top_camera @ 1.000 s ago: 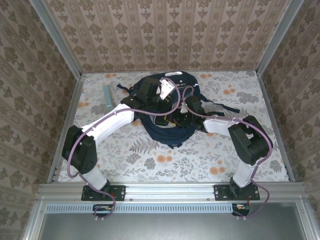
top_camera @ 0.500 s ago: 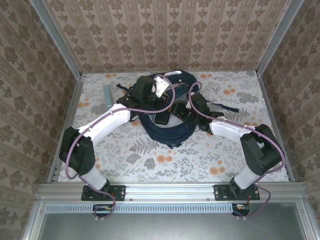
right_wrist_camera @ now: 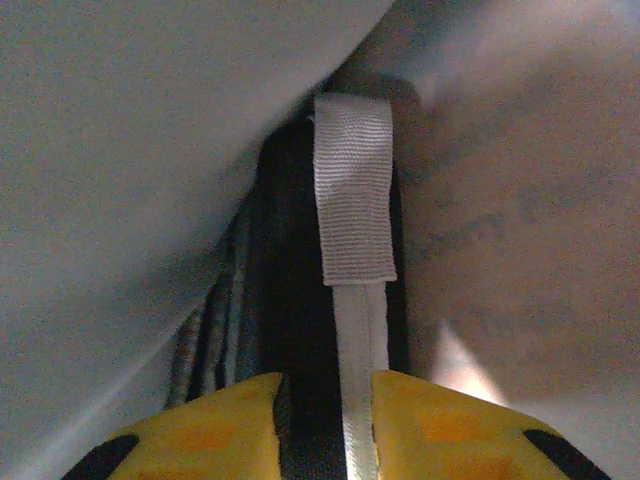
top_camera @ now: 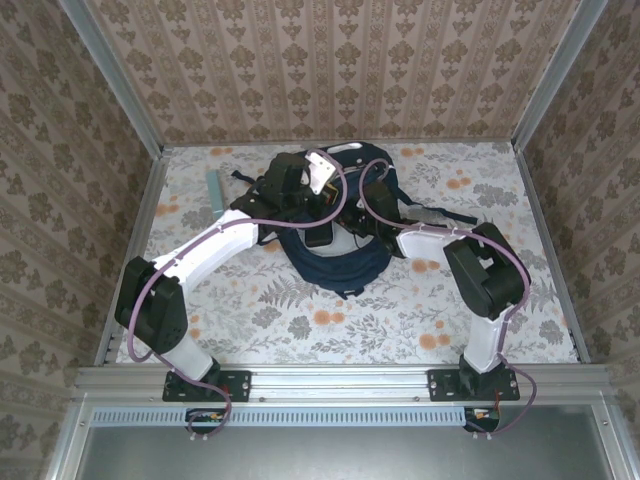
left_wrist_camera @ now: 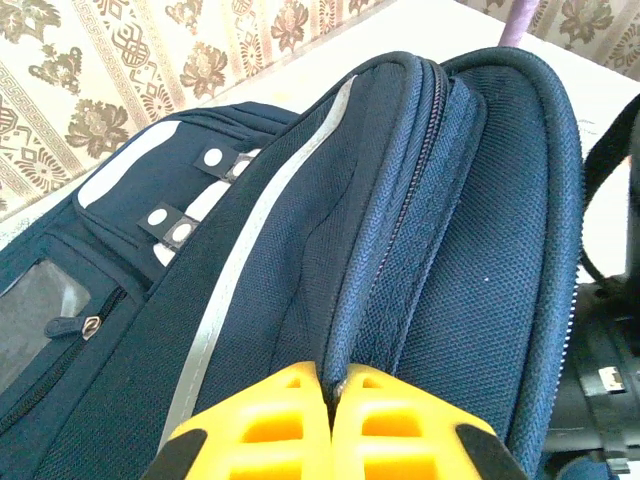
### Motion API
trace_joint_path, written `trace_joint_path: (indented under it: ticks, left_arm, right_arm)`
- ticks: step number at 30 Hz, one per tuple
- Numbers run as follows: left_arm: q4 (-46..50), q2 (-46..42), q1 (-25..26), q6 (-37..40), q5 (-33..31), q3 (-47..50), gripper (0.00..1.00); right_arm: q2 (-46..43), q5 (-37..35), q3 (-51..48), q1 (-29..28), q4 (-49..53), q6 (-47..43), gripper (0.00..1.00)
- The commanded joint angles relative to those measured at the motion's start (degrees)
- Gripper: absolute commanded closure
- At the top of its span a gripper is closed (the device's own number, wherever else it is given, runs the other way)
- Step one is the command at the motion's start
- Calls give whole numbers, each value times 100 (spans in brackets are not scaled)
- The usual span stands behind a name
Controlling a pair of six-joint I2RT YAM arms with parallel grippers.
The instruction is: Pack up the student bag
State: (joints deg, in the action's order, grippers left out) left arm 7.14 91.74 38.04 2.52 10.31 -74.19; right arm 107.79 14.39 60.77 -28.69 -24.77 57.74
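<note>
The student bag (top_camera: pixel 340 262) lies on the floral bench (top_camera: pixel 400 310), in its middle and towards the far wall, with both arms reaching in over it from the near edge. Well to the bag's left, a pale teal bar (top_camera: pixel 215 193) lies flat on the bench, apart from everything else.

In the left wrist view, the left gripper (left_wrist_camera: pixel 333 385) is closed tight, its yellow fingers (left_wrist_camera: pixel 270 420) pinching a fold of the bag's navy fabric right beside the zipper (left_wrist_camera: pixel 400 220). A white reflective stripe (left_wrist_camera: pixel 225 300) runs up the panel to the left of that fold.

The right gripper (right_wrist_camera: pixel 325 400) is down among pale grey fabric (right_wrist_camera: pixel 150 150). Its jaws stand a little apart, and a white webbing strap (right_wrist_camera: pixel 352 190) runs down between them over something dark. Whether the jaws are actually clamping the strap, I cannot tell.
</note>
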Motion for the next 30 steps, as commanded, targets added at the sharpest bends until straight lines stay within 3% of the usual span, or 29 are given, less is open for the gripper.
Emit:
trace_joint_path:
  ticks: [1, 5, 10, 13, 20, 30]
  left_arm:
    - [-662, -384, -25, -233, 274, -95, 100]
    - [-652, -365, -34, -247, 257, -104, 100]
    - [-623, -351, -51, -220, 288, -113, 100]
    - [-626, -328, -69, -218, 340, -131, 100]
    - [-675, -157, -71, -280, 480, -240, 100]
    - [-584, -114, -69, -284, 516, -339, 100]
  right_arm:
    - [201, 582, 222, -49, -567, 148, 72]
    - [-80, 452, -62, -6, -527, 199, 73]
    - [-1191, -95, -568, -6, 700, -52, 57]
    - [-1690, -156, -941, -42, 1178, 33, 54]
    - [-2122, -184, -1483, -528, 1275, 520, 68]
    - [-1503, 182, -1319, -719, 757, 829, 74]
